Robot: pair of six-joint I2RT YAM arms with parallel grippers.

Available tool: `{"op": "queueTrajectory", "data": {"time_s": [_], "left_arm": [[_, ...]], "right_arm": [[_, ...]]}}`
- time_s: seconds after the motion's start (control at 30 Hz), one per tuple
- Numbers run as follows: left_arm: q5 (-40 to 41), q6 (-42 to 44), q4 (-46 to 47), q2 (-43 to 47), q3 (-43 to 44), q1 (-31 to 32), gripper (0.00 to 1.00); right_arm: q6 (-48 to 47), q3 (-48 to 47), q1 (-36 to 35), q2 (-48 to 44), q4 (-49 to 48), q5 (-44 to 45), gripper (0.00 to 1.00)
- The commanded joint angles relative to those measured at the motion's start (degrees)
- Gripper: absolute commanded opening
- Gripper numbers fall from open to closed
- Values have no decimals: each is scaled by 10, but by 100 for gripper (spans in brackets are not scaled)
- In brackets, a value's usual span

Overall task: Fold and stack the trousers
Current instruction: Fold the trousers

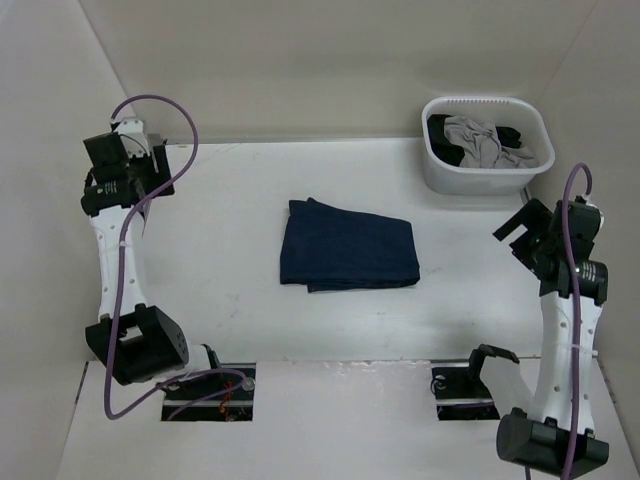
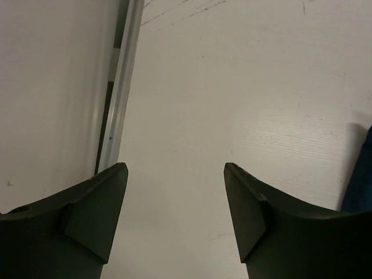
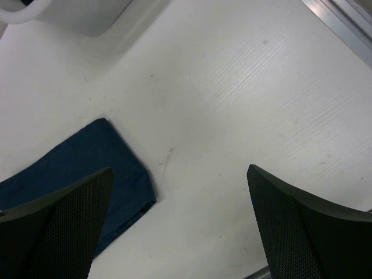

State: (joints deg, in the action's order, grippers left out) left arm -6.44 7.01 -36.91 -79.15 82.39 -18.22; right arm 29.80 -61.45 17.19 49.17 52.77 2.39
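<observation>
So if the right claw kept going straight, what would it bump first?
Probably the bare table, just beside the corner of the folded trousers; nothing shows between the open right gripper and it.

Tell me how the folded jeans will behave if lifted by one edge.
The jeans are soft cloth folded in layers, so they would probably droop and the fold may fall open. Stacked denim likely feels heavy for its size. Pushed across the smooth table, they would likely slide or bunch, not roll.
</observation>
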Motion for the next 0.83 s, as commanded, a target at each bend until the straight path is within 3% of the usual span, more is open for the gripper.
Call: {"op": "queueTrajectory", "data": {"time_s": [0.0,0.2,0.8], "left_arm": [[-3,-10,5,37,-14,3,67],[2,5,6,63,-39,31,67],[-4,6,3,70,-38,37,67]], "right_arm": [[-37,-31,-7,-14,8,-16,100],[-42,-22,-15,-21,10,-11,100],[-77,-14,-38,-36,17,12,100]]}}
